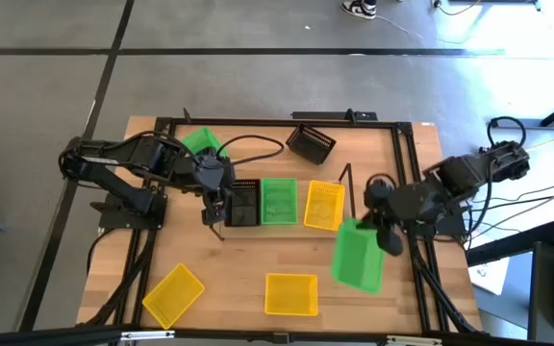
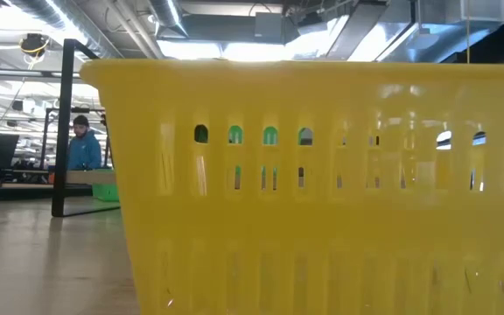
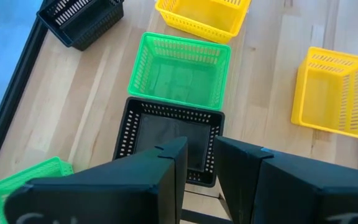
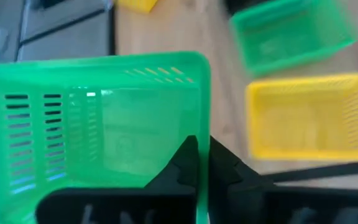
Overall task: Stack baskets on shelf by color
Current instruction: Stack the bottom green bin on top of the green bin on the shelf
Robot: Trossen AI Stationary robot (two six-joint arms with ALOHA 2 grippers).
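The right arm reaches in from the table's right edge, bent at the elbow, and its gripper [image 1: 385, 234] is closed on the rim of a green basket [image 1: 357, 256], which it holds tilted on its side above the wood just right of the shelf. In the right wrist view the two fingers [image 4: 188, 163] pinch that basket's wall [image 4: 98, 118] between them, with almost no gap.

The left arm stretches from the left side across to the shelf's left end, and its gripper [image 1: 217, 208] hangs over the black basket [image 1: 243, 202] there. In the left wrist view its fingers [image 3: 166, 174] stand a narrow gap apart above the black basket [image 3: 166, 134] and hold nothing.

On the shelf [image 1: 347, 187] sit three baskets in a row: the black one, a green one [image 1: 278, 201] in the middle, and a yellow one [image 1: 324, 205] at the right. Another green basket [image 1: 200, 143] lies behind the left arm, and a second black basket [image 1: 311, 143] lies tilted near the far edge. Two yellow baskets rest near the front edge, one at the left [image 1: 173, 294] and one at the middle [image 1: 290, 294]; the latter fills the low view [image 2: 322, 192].
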